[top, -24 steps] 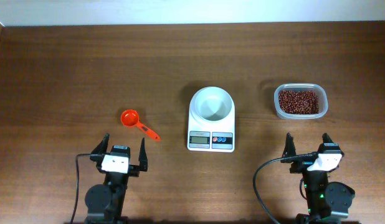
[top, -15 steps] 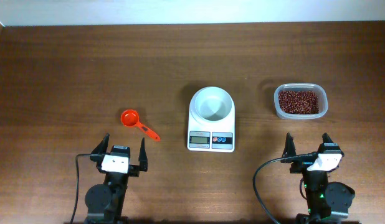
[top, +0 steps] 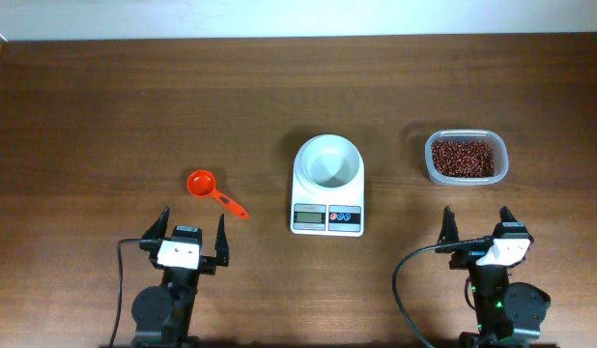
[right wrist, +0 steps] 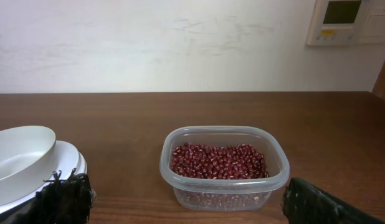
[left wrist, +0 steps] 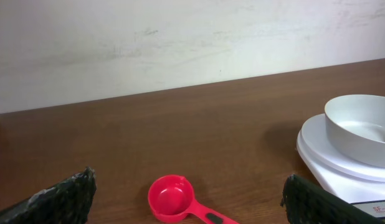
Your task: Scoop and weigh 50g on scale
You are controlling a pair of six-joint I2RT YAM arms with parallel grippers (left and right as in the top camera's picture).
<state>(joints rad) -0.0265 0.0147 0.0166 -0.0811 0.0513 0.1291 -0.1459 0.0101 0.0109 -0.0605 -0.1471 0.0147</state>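
Overhead: left claw [top: 193, 218] spread, empty, red measuring scoop [top: 204, 184] just ahead; right claw [top: 475, 213] likewise spread, bean tub [top: 465, 158] ahead; scale [top: 327, 184] sits forward between them, likely within either's reach.

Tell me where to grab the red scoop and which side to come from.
Grip the red scoop by its handle, from straight above with the open left gripper, jaws across the handle's width. It lies flat on the table, handle angled toward the arms' side; the round cup must stay free.
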